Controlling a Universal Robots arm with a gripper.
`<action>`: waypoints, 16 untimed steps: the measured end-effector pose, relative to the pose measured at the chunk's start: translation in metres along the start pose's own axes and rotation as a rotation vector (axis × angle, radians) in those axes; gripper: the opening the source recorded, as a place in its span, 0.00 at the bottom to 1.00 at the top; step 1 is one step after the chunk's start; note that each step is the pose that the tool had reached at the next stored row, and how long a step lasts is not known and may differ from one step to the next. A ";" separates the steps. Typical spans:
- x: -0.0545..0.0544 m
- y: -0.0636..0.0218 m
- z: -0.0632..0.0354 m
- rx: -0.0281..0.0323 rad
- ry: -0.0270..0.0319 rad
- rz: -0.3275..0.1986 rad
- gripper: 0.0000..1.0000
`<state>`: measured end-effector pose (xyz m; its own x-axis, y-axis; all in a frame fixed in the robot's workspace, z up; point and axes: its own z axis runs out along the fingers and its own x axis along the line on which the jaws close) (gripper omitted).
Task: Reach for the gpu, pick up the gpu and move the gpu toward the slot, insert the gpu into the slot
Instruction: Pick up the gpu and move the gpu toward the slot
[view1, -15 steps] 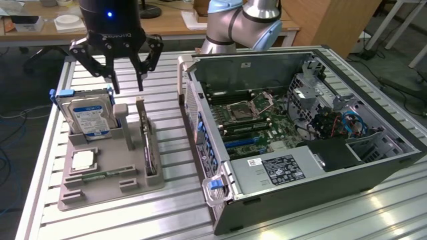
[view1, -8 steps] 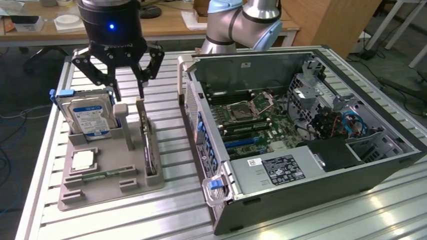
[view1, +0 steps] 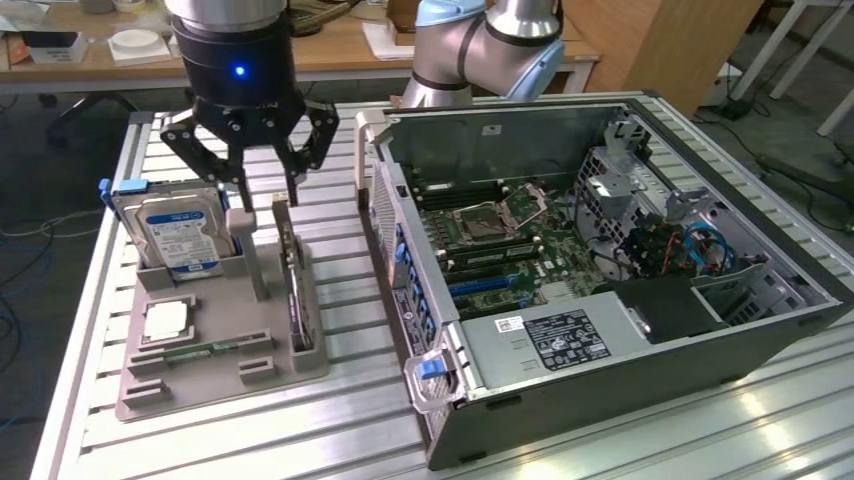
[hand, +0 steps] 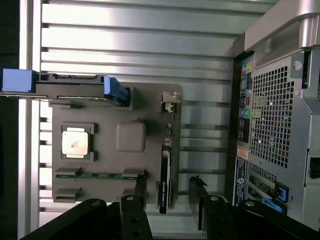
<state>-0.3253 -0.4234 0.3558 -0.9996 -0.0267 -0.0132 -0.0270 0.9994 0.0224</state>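
**Exterior view.** The gripper (view1: 263, 188) hangs over a gray holder tray (view1: 214, 385) near one corner of the slatted metal surface (view1: 334, 430). Its fingers (view1: 210, 160) are spread wide and hold nothing. The gpu (view1: 299, 310) stands on edge along the tray's edge nearest the open computer case (view1: 641, 330), a thin dark blade just below the fingertips. At the tray's far corner a hard drive (view1: 174, 235) stands upright; its white-and-blue label cannot be read. A processor chip (view1: 164, 320) lies flat and a green memory stick (view1: 200, 352) stands on its long edge in the tray. Inside the case, the blue slot (view1: 483, 285) sits on the green motherboard, well apart from the gpu. The black-and-white sticker on the power supply (view1: 561, 340) is illegible.

**Wrist view.** Seen from above, the gpu (hand: 165, 175) is a slim dark strip with a pale metal bracket at one end. One of the fingers (hand: 200, 200) stands to each side of its other end, and neither visibly touches it. The case's perforated rear panel (hand: 272, 115) shows coloured ports and an unreadable sticker.
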 end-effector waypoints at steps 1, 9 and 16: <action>0.000 -0.0005 0.0017 0.0002 0.0002 0.000 0.47; -0.001 -0.0040 0.0161 0.0001 0.0002 -0.002 0.47; -0.001 -0.0083 0.0288 0.0001 0.0002 -0.004 0.47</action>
<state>-0.3242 -0.4310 0.3269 -0.9994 -0.0307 -0.0131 -0.0310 0.9993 0.0223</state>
